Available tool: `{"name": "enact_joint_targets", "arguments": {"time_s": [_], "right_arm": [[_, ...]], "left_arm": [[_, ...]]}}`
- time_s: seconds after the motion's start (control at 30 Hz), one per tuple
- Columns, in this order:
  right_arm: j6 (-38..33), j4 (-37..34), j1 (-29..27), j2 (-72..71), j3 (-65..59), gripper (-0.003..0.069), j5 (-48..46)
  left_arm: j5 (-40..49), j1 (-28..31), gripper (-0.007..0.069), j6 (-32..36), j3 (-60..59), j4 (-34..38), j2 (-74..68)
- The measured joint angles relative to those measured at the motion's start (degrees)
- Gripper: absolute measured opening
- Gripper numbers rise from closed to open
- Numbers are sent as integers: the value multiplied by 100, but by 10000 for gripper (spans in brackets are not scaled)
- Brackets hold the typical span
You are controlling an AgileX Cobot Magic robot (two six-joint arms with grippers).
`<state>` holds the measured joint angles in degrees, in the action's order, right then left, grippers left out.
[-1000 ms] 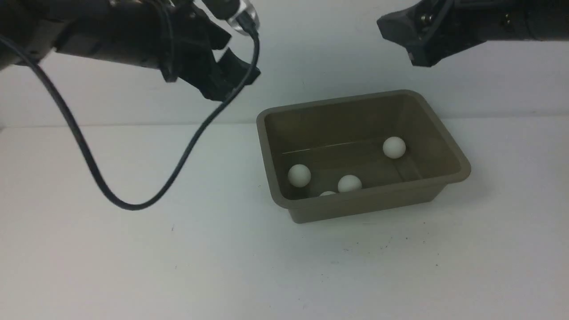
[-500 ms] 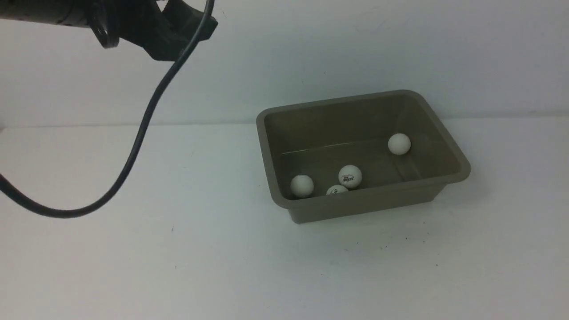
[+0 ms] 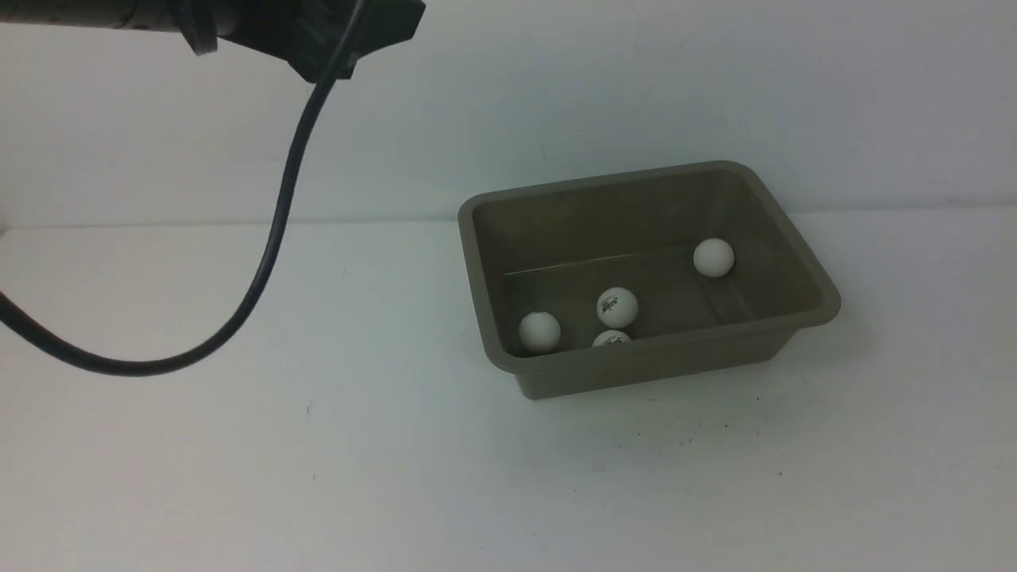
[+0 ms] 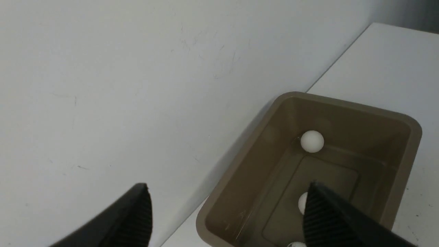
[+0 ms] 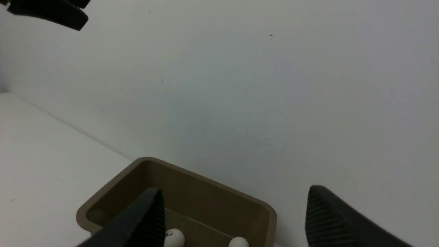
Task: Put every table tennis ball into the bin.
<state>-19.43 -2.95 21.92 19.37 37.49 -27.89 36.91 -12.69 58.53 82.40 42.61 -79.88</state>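
— Where are the grippers, then?

— The left gripper [image 4: 228, 188] hangs high above the left half of the table [image 3: 238, 461], jaws spread wide with nothing between them; the right gripper [image 5: 235, 190] is out of the front view, though its own camera shows its jaws parted and bare as well, raised well above the bin [image 3: 651, 372].

— And the balls?

— All four table tennis balls lie inside the bin; a plain ball [image 3: 713, 257] sits toward the far right corner against the sloping wall; a printed ball [image 3: 617, 307] rests near the middle of the floor; a second plain ball [image 3: 539, 331] is in the near left corner; the fourth ball [image 3: 611, 339] is half hidden behind the near rim, just beside the printed one; I see none out on the table, so I'd call the job done, with only parking the arms left.

— Any trouble moving off?

— Little, I'd say; the bin sits right of centre with its far rim near the wall [image 3: 636, 79], whether touching I cannot tell; the table to the left and in front is bare; the one thing to mind is the left arm's cable [image 3: 270, 238], looping low on the left, well apart from the bin.
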Motion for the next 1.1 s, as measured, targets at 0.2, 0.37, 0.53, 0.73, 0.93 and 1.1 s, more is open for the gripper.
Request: {"name": "enact_joint_targets", "arguments": {"time_s": [0.2,0.37,0.53,0.73,0.93,1.1], "right_arm": [[14,0,0,-96,-1176,501,1563],[14,0,0,-107,-1724,501,1756],[14,0,0,-107,-2173,501,1765],[14,0,0,-107,-2901,501,1737],[14,-132,0,-107,-3110,501,1079],[14,-703,-305,-107,-3110,501,635]], "left_arm": [[36,0,531,20,0,58,0],[36,0,531,20,0,227,0],[36,0,531,25,0,310,0],[36,0,531,31,0,325,0],[122,0,531,37,0,387,0],[257,0,531,37,0,456,0]]}}
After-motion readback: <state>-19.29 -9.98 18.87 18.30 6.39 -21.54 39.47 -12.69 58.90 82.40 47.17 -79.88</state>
